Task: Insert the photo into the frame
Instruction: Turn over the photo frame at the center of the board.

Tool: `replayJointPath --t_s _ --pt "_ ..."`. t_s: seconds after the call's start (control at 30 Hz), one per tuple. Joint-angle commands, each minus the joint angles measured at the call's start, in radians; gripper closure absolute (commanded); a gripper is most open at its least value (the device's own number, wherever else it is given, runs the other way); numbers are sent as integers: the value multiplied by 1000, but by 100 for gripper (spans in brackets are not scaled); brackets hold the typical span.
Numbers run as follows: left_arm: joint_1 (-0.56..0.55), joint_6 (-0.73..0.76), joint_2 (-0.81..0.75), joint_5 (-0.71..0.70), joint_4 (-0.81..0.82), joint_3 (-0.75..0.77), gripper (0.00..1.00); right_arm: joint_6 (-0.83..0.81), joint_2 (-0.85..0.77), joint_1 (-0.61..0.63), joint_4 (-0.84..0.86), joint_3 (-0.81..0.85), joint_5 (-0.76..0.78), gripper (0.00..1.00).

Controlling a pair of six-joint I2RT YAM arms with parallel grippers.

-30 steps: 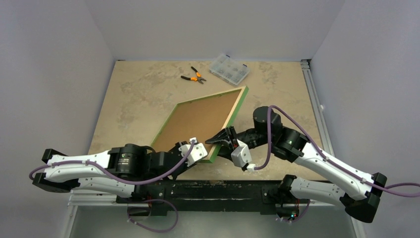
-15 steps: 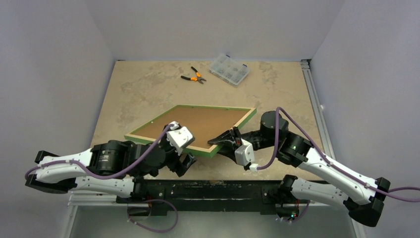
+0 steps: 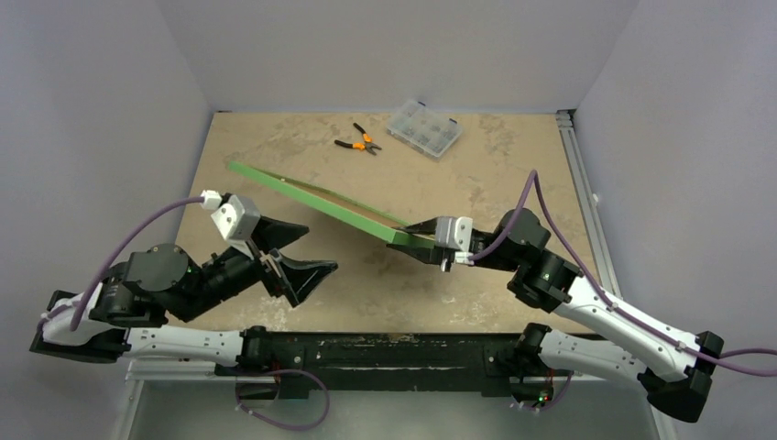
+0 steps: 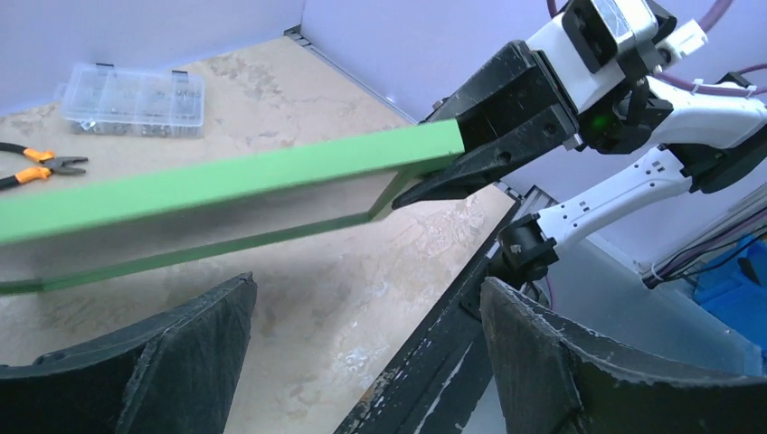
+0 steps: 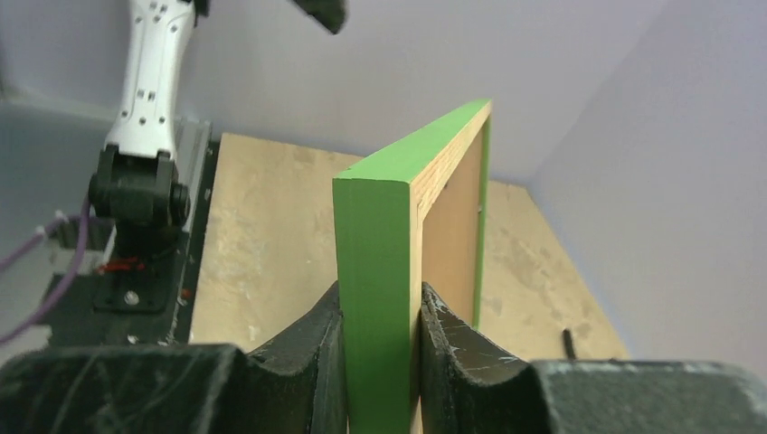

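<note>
The right gripper (image 3: 423,246) holds the thin green wooden picture frame (image 3: 321,202) by one corner, and the left gripper (image 3: 298,257) stands wide and holds nothing.

The frame is steeply tilted above the beige stone-patterned table (image 3: 513,174) and runs from the right gripper toward the far left. I cannot tell if its far corner touches the table. The black fingers (image 5: 317,344) press both faces of the green edge, and a brown fibreboard sheet (image 5: 452,217) fills the pale wooden back. The left gripper is near the frame, apart from it. Orange-handled pliers (image 3: 359,142) and a clear plastic compartment box (image 3: 423,128) lie at the far edge.
</note>
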Motion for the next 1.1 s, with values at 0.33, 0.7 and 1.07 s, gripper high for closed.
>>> replayJointPath --t_s 0.33,0.7,1.07 --pt "-1 -190 31 -108 -62 -105 8 745 1 -81 -89 -38 170 100" --pt "32 -506 182 -201 -301 -92 6 1017 130 -353 64 -221 -111 100" --pt "207 -638 338 22 -270 -188 5 1002 263 -490 19 -380 -75 100"
